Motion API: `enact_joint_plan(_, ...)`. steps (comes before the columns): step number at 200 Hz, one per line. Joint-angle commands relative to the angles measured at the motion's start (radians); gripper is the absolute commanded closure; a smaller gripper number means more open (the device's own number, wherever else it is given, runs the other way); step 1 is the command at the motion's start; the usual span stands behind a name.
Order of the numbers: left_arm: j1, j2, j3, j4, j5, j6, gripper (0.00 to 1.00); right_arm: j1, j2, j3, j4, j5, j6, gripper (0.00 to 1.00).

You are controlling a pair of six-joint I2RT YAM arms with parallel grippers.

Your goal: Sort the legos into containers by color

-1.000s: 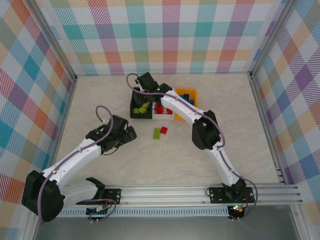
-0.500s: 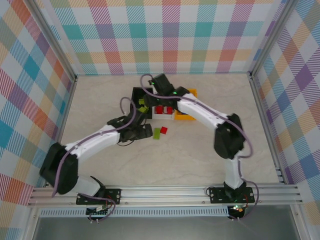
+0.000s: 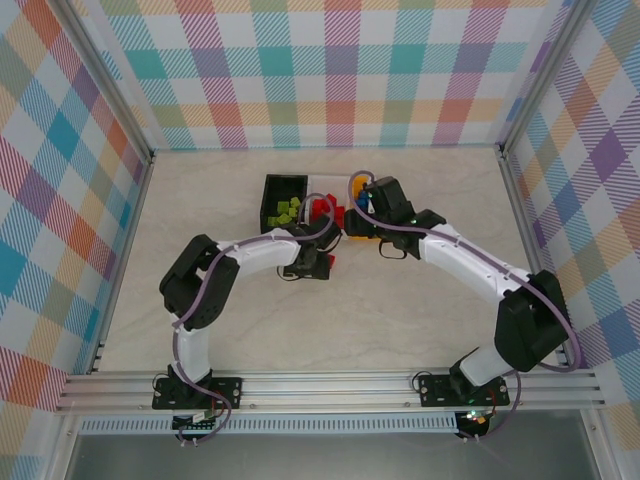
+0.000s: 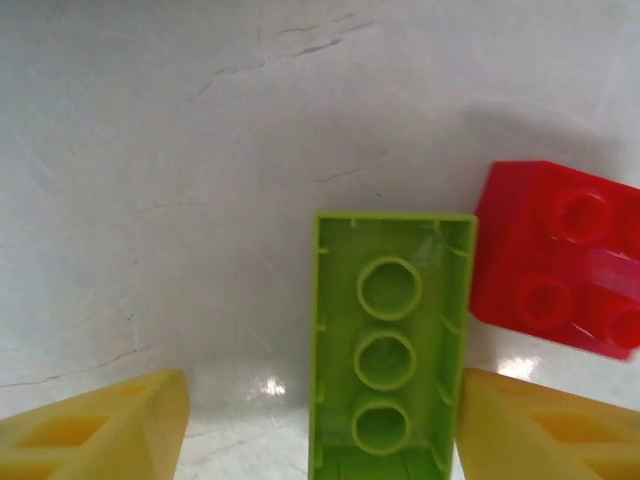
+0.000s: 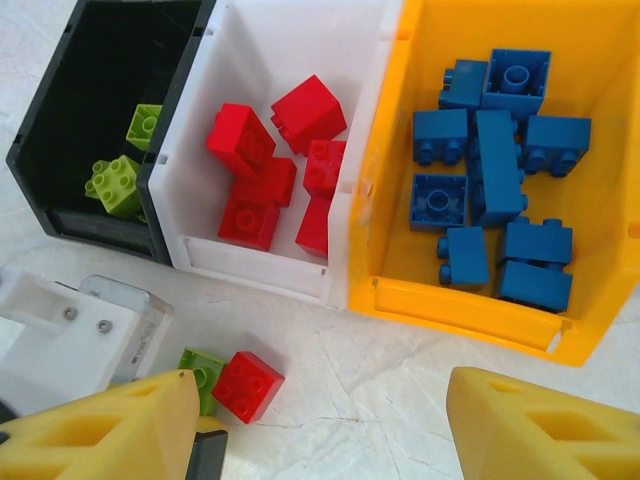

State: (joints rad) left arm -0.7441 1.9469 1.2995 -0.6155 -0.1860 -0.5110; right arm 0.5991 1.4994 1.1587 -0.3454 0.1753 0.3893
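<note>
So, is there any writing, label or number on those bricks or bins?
None that can be read.
The black bin, white bin and yellow bin carry no labels.
The green brick and red brick show bare plastic, no lettering.

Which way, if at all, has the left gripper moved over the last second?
Yes. The left gripper has swung right across the table to sit before the white bin, over the loose green lego.
</note>
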Motion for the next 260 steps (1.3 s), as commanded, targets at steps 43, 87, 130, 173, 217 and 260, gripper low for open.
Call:
enact_joint_plan(43,-0.006,0.065,0.066,-0.055,-0.061,0.05,0.43,-0.01,-0.034,-0.017,0.068,-0.007,0.025,0.33)
enact_joint_plan(87,-0.005,0.05,0.065,-0.051,-0.072,0.046,0.63,-0.013,-0.037,-0.023,0.068,-0.008,0.028,0.33)
enact_joint_plan(130,0.008,-0.138,-0.023,-0.041,-0.119,-0.009,0.66,-0.014,-0.04,-0.033,0.067,-0.012,0.031,0.33)
enact_joint_plan(173,0.142,-0.232,0.073,-0.066,-0.163,0.001,0.67,-0.013,-0.03,-0.071,0.079,-0.049,0.049,0.33)
enact_joint_plan(217,0.231,0.005,0.342,-0.091,-0.225,0.028,0.66,-0.009,-0.018,-0.097,0.065,-0.131,0.03,0.33)
enact_joint_plan(260,0.272,0.189,0.535,-0.153,-0.226,0.022,0.66,0.07,-0.012,-0.145,0.058,-0.17,0.017,0.32)
